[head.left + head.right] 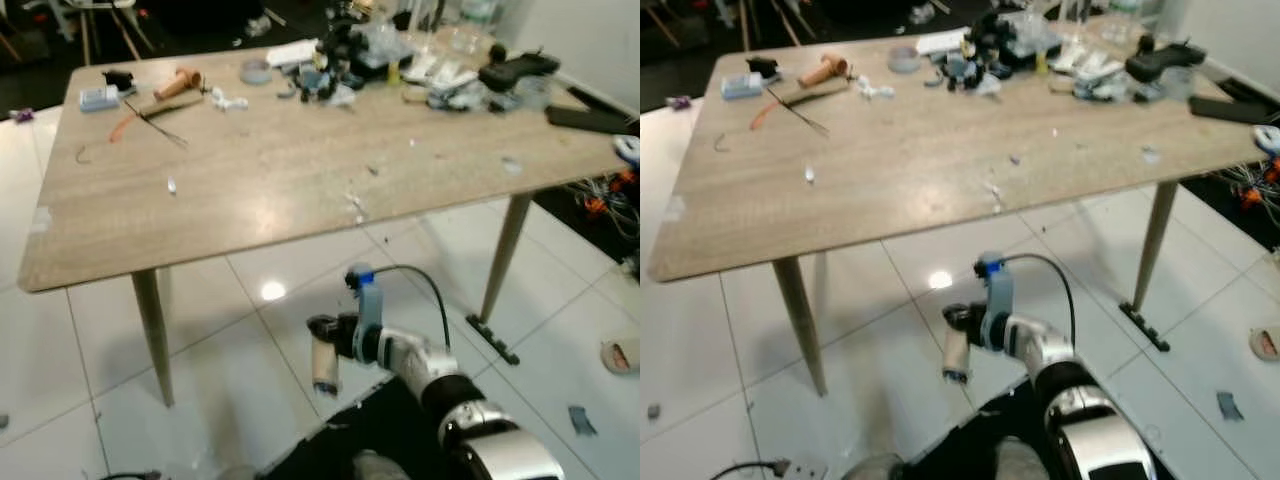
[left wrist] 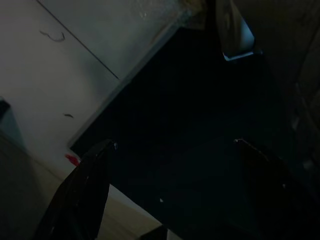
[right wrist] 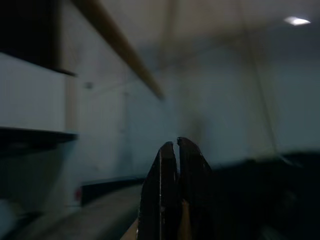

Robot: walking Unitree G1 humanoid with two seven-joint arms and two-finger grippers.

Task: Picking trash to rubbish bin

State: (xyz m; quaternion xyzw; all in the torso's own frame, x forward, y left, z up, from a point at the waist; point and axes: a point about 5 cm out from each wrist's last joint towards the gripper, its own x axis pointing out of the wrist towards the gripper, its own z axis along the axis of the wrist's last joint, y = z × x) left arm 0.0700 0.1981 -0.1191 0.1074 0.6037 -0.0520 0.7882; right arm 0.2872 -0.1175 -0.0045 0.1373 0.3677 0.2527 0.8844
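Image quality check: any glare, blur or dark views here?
Left eye view: lamp glare on the floor tile, table fairly sharp, slightly soft. Left wrist view: very dark, fingers barely made out. Right wrist view: dim, blurred background, right gripper shut on a tan thing.

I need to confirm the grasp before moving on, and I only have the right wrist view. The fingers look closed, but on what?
Observer: The right hand is shut on a tan cardboard tube, which hangs down from the fingers.
Operator: Where is that relative to the table?
Observer: In front of the wooden table, lower than its top, over the white tiled floor.
Operator: And the left hand?
Observer: The left wrist view shows the left hand open, with a dark surface beyond it.
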